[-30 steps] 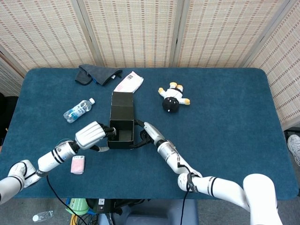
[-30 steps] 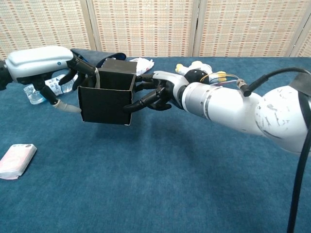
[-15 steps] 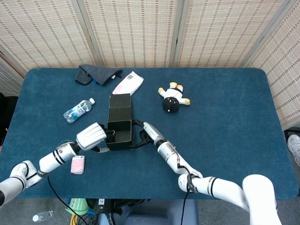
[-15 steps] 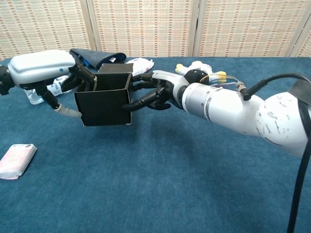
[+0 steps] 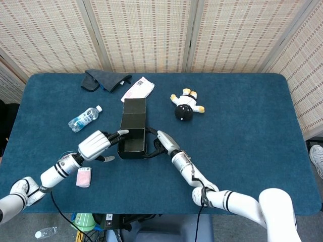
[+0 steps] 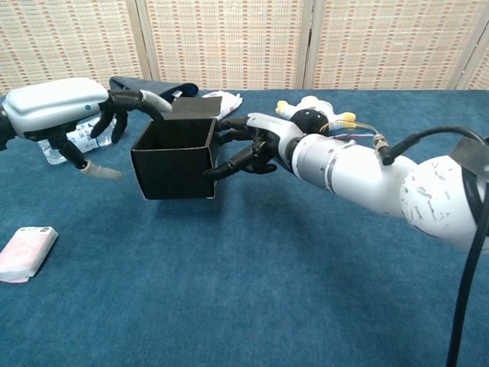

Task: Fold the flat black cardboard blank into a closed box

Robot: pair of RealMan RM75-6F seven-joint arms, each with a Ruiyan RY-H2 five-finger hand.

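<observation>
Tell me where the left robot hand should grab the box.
Probably the box's left wall, from the left. The right robot hand already holds the right wall, the top is open so fingers can hook over the rim, and the left robot hand is right beside it.

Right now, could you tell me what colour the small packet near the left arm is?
Pink packet; chest view shows it best.

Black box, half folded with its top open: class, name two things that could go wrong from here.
1. The black box is braced mainly by the right hand at one side; the left hand has only fingers over the rim, so it may tip or collapse.
2. The lid flap lies open, so pushing could slide the box instead.
</observation>
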